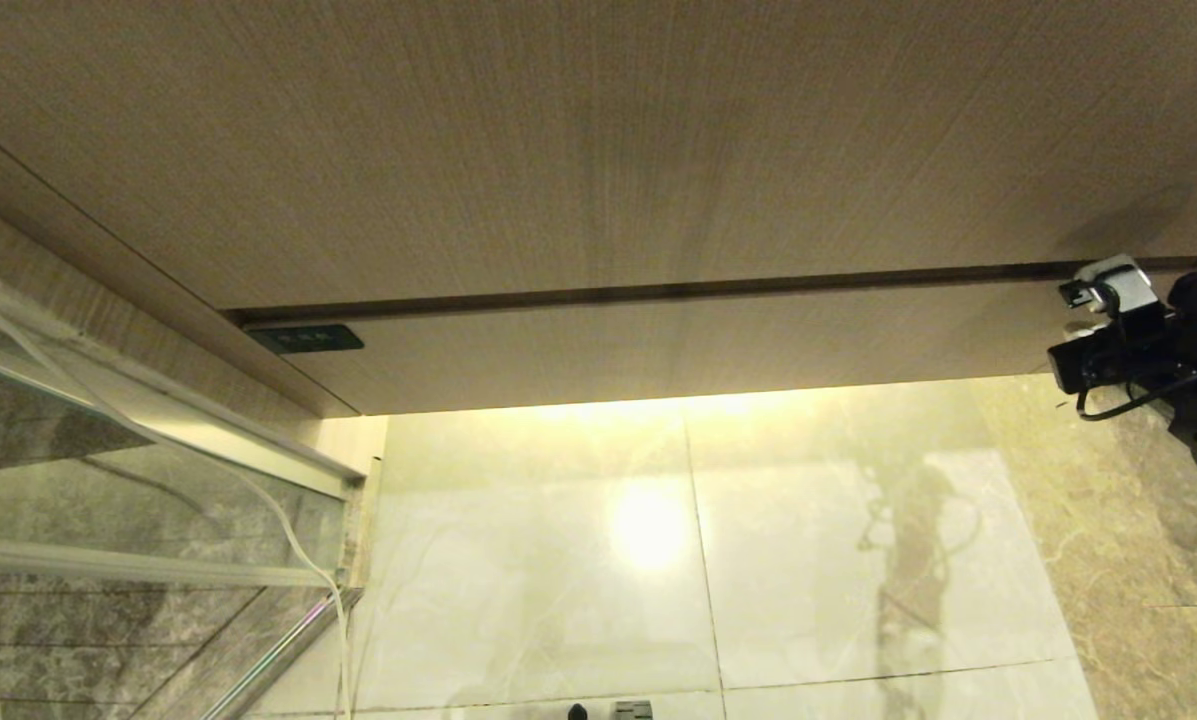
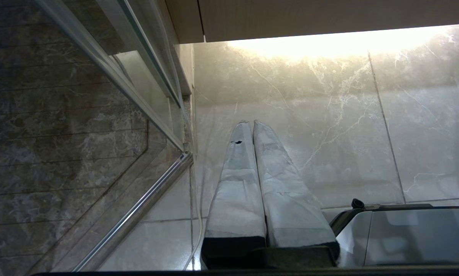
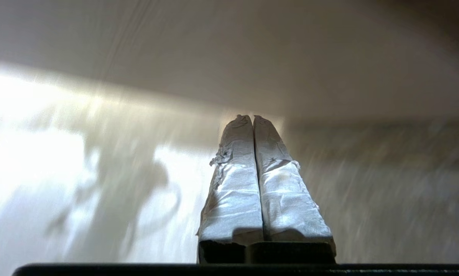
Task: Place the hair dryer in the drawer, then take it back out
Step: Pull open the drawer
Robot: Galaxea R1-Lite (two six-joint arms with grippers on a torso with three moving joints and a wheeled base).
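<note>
The hair dryer is in no view, so where it is I cannot tell. It should be light and hard but smooth; the fat barrel seems the best hold. The drawer (image 1: 708, 345) is closed. The right hand (image 1: 1093, 300) is clenched, empty, at the seam above the drawer's right end. The left hand (image 2: 251, 123) is clenched, empty, over the floor below the drawer.

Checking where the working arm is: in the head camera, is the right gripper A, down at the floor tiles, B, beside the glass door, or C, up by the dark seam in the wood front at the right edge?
C: the right gripper sits at the dark seam in the wood front, fingers shut.
</note>
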